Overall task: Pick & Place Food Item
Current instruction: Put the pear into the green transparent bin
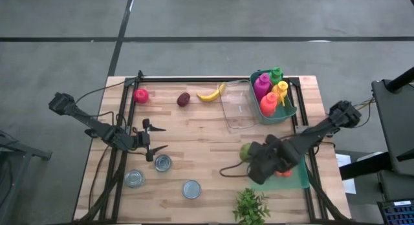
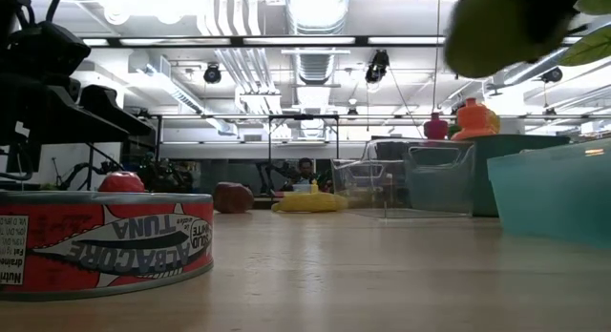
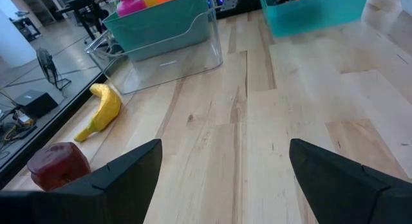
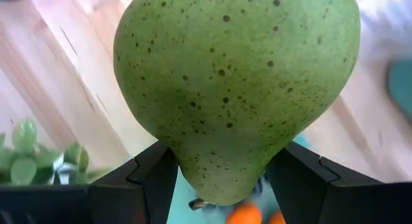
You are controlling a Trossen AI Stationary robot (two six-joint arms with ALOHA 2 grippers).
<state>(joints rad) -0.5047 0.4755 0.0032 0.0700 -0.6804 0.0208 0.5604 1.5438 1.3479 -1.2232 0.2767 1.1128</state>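
Note:
A green speckled pear (image 4: 238, 82) hangs above the table's near right part, held by my right gripper (image 4: 222, 163), which is shut on it. In the high view the pear (image 1: 245, 151) shows at the left end of that gripper (image 1: 253, 161). In the low view it (image 2: 496, 27) floats high, well clear of the wood. My left gripper (image 1: 158, 138) waits open over the table's left side with nothing between its fingers (image 3: 129, 169). My right gripper pinches the pear's narrow stem end (image 4: 212, 179) between its two fingers (image 4: 138, 179). The fingers come from above, slanting steeply down. The pear is lifted clear of the table, its broad end pointing away from the gripper.
A teal tray (image 1: 294, 180) lies under my right arm. A clear container (image 1: 236, 107) and a teal bin of bottles (image 1: 275, 96) stand far right. A banana (image 1: 210, 94), a dark red fruit (image 1: 184, 99), a red apple (image 1: 141, 95), three cans (image 1: 162, 163) and a plant (image 1: 251, 205) lie about.

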